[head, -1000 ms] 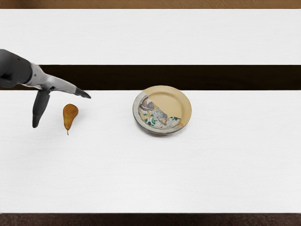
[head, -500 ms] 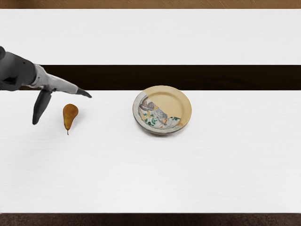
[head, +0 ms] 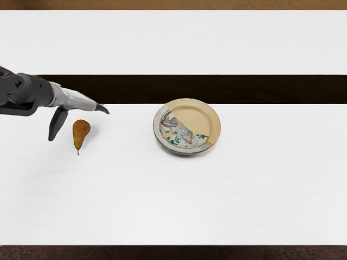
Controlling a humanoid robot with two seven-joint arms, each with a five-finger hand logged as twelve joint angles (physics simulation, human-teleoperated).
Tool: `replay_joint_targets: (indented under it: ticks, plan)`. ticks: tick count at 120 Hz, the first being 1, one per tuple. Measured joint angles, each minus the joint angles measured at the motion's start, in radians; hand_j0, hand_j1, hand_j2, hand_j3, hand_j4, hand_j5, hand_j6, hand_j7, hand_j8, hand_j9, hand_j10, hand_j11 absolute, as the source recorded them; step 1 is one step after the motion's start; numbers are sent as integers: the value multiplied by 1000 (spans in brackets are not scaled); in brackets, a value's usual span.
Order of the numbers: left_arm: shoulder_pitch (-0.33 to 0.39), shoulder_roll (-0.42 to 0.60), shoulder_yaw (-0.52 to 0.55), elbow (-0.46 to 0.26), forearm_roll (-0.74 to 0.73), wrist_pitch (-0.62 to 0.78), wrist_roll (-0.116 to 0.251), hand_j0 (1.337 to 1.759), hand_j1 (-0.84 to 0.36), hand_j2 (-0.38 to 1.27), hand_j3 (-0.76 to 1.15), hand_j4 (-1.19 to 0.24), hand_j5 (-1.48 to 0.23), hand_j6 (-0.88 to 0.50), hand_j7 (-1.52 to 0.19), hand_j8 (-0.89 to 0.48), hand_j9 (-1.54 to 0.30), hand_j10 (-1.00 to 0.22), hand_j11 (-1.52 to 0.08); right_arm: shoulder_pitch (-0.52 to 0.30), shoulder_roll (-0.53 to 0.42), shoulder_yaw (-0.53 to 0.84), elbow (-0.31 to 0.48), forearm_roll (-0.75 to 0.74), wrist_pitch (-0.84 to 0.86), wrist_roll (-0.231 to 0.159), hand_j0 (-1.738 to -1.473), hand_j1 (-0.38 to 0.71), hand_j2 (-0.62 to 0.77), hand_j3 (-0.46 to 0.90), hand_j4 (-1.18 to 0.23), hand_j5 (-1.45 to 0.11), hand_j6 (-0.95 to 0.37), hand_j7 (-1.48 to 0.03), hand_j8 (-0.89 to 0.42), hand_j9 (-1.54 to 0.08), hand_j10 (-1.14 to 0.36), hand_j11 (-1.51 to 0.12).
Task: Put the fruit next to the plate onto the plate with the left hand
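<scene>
Items shown: one pear (head: 81, 132), left of the plate; one plate (head: 205, 115); one left hand (head: 68, 102), also left of the plate.

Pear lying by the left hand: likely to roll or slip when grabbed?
The pear lies on its side with its narrow end toward the near edge, so a sideways nudge would probably roll it in an arc. Its skin looks smooth and its body tapers, so the open left hand may slip toward the neck. It likely stays rigid.
</scene>
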Motion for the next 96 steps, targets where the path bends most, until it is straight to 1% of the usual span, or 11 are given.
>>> replay_joint_targets:
  ticks: [20, 43, 96]
  plan:
    - [17, -16, 17, 0, 21, 14, 0, 1658, 241, 19, 0, -93, -118, -93, -118, -93, -118, -92, -118, 0, 0, 0, 0, 0, 0, 0, -1658, -314, -6, 0, -30, -38, -30, -38, -30, -38, -30, -38]
    - [19, -22, 22, 4, 32, 22, -1, 1658, 182, 29, 0, -142, -182, -143, -182, -143, -182, -142, -182, 0, 0, 0, 0, 0, 0, 0, -1658, -314, -6, 0, -30, -38, -30, -38, -30, -38, -29, -38]
    - [68, -39, 24, 31, 43, 116, -1, 1658, 108, 41, 0, -204, -262, -204, -262, -204, -262, -203, -262, 0, 0, 0, 0, 0, 0, 0, -1658, -314, -6, 0, -30, -38, -30, -38, -30, -38, -29, -38]
